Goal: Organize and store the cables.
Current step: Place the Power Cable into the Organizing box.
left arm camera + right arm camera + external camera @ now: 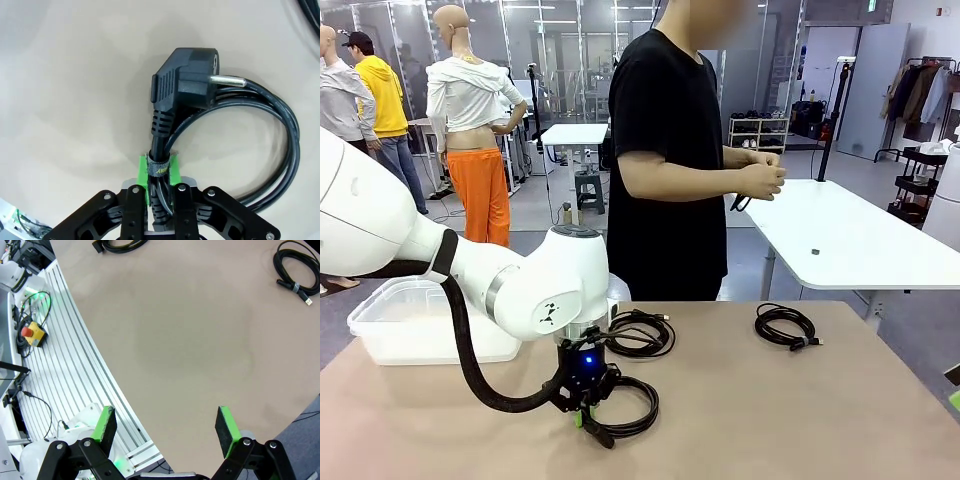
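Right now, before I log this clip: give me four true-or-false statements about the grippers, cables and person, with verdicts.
1. The left gripper is shut on a coiled cable. True.
2. The right gripper holds a cable. False: it is open over bare table.
3. Two more coiled cables lie on the table. True.
4. The person's hands rest on the table. False: they are held together, off it.

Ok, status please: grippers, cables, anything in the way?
Left gripper shut on a coiled cable, at its strap. Right gripper open above bare table. Two more coils lie farther off. Nothing in the way.
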You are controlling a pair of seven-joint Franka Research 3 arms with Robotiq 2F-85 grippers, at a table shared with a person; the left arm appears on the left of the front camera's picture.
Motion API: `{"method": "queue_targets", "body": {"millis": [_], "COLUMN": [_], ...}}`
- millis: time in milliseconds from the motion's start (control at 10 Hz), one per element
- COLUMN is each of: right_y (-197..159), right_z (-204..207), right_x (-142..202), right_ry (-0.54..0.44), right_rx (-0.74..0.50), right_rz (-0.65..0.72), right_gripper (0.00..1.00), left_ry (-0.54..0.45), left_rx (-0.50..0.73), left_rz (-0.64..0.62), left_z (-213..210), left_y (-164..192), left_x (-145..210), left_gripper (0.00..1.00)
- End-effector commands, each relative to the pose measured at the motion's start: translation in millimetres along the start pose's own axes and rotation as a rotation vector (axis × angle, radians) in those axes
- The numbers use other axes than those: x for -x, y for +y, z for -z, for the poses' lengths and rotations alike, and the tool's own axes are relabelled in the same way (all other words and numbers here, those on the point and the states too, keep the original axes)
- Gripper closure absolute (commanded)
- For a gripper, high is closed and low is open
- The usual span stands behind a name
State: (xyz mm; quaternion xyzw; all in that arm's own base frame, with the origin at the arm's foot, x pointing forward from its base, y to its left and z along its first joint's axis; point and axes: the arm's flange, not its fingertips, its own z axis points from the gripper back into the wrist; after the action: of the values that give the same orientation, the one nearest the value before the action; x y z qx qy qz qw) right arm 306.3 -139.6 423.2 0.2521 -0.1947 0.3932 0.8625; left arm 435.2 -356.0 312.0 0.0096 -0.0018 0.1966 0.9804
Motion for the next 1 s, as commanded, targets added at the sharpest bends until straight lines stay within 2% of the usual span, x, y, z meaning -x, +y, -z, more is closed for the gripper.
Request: {"method": "queue_targets", "body": {"millis": [0,200,400,600,900], "right_y": [-0.2,-0.2,-0.2,-0.2,-0.2], "right_z": [-1.3,-1.3,-1.3,-1.3,-1.3], "right_x": [-1.7,-1.7,-1.7,-1.7,-1.7], "right_ry": [-0.015,-0.015,-0.015,-0.015,-0.015], "right_rx": [-0.007,-0.007,-0.007,-0.007,-0.007], "right_rz": [0.004,0.004,0.004,0.004,0.004], "right_gripper": [0.0,0.0,0.0,0.0,0.0], "left_ry": [-0.022,-0.141,-0.181,-0.216,-0.225], "left_rx": [0.036,0.03,0.08,0.07,0.061], "left_rz": [0.09,0.209,0.341,0.359,0.347], "left_z": [-35.6,-106.0,-149.1,-164.8,-174.8], "left_y": [14.6,45.4,66.7,77.4,70.3], "left_x": [-2.9,-5.2,-7.6,-5.8,-8.4], "left_gripper": [1.0,1.0,1.0,1.0,1.0]}}
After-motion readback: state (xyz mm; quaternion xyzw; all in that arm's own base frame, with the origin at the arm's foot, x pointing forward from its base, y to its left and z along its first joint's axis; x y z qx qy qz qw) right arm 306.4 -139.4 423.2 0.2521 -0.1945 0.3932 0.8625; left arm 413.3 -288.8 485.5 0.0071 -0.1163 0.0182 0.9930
